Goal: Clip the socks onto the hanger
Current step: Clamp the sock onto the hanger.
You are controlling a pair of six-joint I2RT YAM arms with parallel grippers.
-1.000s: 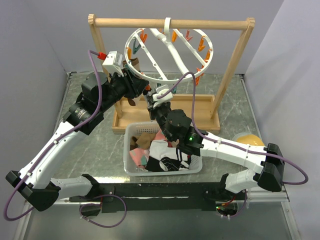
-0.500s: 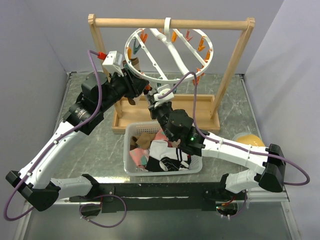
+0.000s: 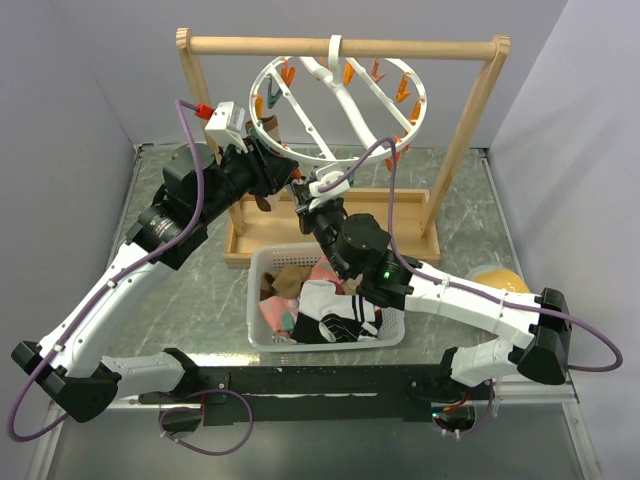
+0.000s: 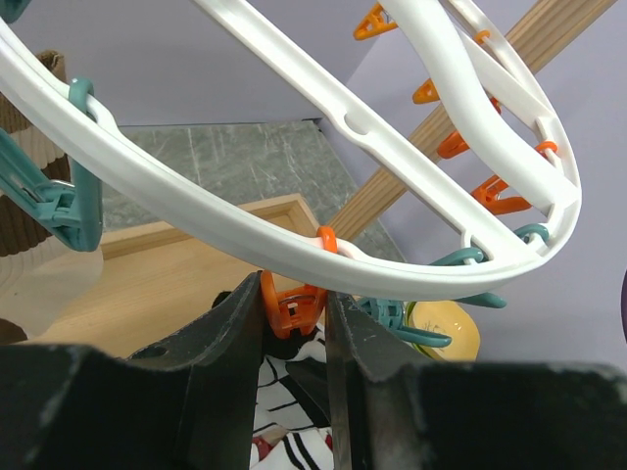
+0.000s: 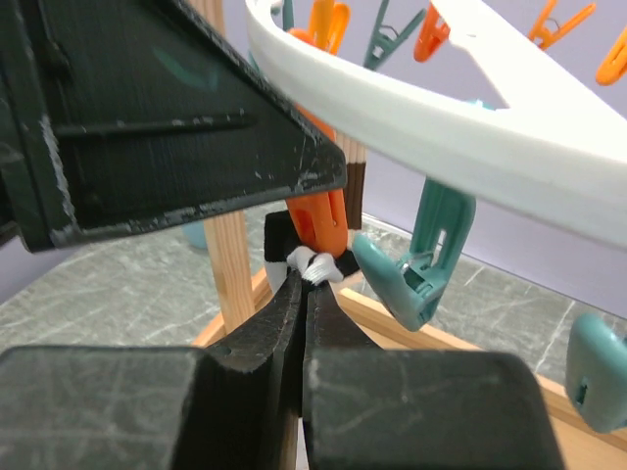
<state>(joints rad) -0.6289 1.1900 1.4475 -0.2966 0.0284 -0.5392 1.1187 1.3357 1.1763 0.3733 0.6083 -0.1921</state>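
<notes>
The white ring hanger (image 3: 424,100) hangs by its hook from the wooden frame's crossbar. My left gripper (image 3: 291,178) is shut on an orange peg (image 4: 291,305) under the ring's near rim (image 4: 196,211), with its jaws squeezing the peg's sides. My right gripper (image 3: 303,196) is shut on a black-and-white sock (image 5: 315,262) and holds the sock's edge up against that orange peg's (image 5: 323,220) mouth. A brown sock (image 4: 24,196) hangs from a teal peg (image 4: 69,211) at the ring's left. More socks (image 3: 330,310) lie in the basket.
The wooden frame (image 3: 340,46) stands on its tray base (image 3: 400,215) at the back. A white basket (image 3: 254,300) sits in front of it, under my right arm. A yellow bowl (image 3: 497,278) is at the right. A teal peg (image 5: 421,259) hangs beside the orange one.
My right gripper has risen a little with the sock, closer to the orange peg. The left gripper and the ring have stayed put.
</notes>
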